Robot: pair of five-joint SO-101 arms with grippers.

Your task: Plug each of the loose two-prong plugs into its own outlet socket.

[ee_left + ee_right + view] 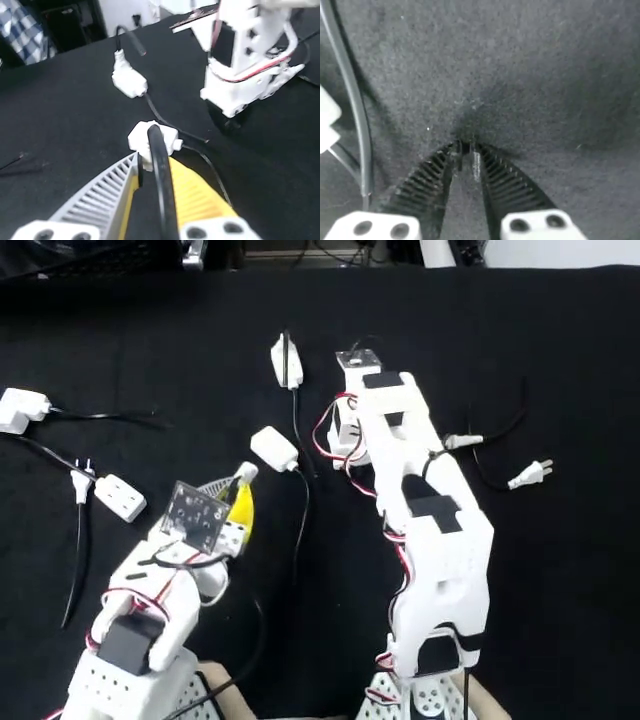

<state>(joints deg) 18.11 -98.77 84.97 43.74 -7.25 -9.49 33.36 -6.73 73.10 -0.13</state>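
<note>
- Black cloth (520,75) lies under the right gripper (466,147); its jaws are pressed nearly together, tips down on the cloth, and I can't make out anything held between them.
- A black cable (350,100) runs just beside those jaws.
- My left gripper (152,160) has its grey and yellow jaws closed on a white plug (245,472), whose black cord (162,200) runs back between them.
- Beyond the jaw tips sits a white outlet block (167,141), not touching the plug.
- Further beyond the left jaws lies a second white block (129,82) with cables leaving both ends.
- One loose two-prong plug (530,475) lies well apart from the right jaws, on the side away from the left arm.
- Another loose plug (80,483) lies well apart from the left jaws, on their outer side, just beside a free socket block (120,497).
</note>
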